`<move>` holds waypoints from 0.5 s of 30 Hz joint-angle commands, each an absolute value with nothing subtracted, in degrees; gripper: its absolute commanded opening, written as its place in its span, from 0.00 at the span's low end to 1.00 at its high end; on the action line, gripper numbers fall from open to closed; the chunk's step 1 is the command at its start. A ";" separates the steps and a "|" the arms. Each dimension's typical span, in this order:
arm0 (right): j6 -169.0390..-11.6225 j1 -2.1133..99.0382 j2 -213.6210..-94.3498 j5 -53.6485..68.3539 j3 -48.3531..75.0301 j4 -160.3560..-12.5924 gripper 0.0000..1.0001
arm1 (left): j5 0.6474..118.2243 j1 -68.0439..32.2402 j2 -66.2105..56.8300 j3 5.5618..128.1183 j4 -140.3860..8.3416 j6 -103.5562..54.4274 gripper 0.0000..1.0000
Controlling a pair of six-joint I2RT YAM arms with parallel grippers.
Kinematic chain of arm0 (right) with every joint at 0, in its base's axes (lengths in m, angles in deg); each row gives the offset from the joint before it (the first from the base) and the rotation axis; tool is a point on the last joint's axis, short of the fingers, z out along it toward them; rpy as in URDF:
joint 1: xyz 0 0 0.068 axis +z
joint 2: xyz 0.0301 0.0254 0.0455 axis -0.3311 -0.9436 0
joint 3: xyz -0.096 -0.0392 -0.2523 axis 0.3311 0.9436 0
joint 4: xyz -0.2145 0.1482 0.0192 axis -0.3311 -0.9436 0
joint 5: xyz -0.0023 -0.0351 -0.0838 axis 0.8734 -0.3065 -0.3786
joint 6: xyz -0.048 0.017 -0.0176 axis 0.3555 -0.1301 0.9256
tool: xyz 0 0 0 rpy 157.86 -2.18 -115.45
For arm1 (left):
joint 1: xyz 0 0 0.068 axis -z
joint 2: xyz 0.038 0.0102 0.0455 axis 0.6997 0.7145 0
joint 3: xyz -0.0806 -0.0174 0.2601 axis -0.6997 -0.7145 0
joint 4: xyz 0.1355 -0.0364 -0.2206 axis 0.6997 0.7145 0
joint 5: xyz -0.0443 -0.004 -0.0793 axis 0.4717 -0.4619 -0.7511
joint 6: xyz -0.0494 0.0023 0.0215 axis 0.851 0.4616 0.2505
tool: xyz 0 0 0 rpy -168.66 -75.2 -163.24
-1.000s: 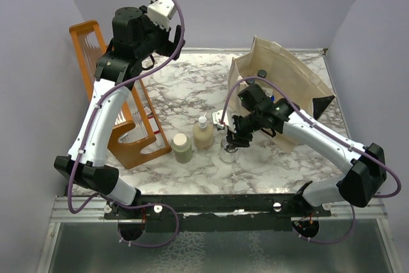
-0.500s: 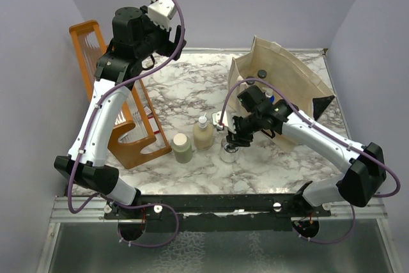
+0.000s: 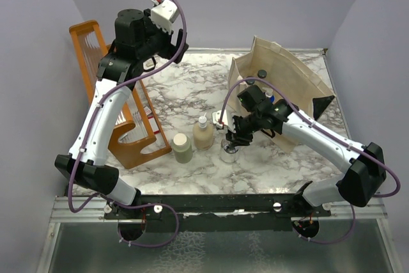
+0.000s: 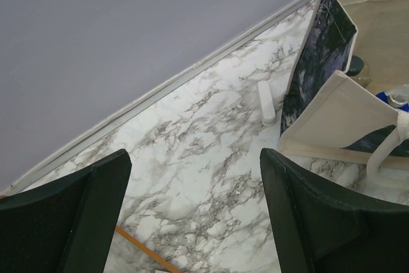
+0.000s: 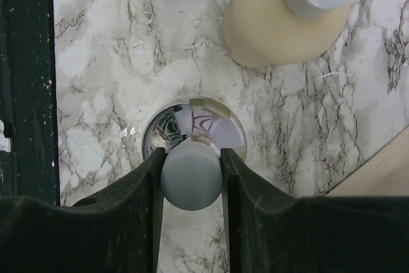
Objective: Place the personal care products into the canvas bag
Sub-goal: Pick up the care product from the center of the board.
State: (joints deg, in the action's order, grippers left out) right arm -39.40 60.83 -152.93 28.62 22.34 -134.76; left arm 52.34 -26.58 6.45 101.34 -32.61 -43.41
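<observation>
Your left gripper [image 4: 192,183] hangs high at the far left, jaws wide and holding nothing, so there is no risk there. The olive-grey bottle [image 3: 181,147] and beige pump bottle [image 3: 204,135] stand near the middle. The pump bottle is just beside your target, and a sideways swing on lifting could tip it. Your right gripper [image 5: 190,172] presses both sides of the squat silvery bottle [image 3: 227,153], by its cap alone. That cap is small, round and smooth, so it may slip or tilt. The bottle stands upright on the marble table [image 3: 192,87], its shoulder mirror-bright. At the right the canvas bag [image 3: 287,71] stands open, and its limp rim might snag the bottle.
</observation>
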 commanded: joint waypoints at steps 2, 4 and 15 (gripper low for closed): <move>-39.65 60.18 -151.55 30.52 18.93 -136.66 0.04 | 48.76 -26.89 6.52 99.52 -34.39 -44.65 0.85; -39.94 59.70 -151.04 30.95 17.49 -137.52 0.01 | 48.61 -26.88 6.61 99.17 -34.50 -44.99 0.85; -40.10 53.38 -148.51 39.87 2.20 -146.49 0.01 | 46.80 -26.87 6.83 96.79 -35.01 -46.59 0.85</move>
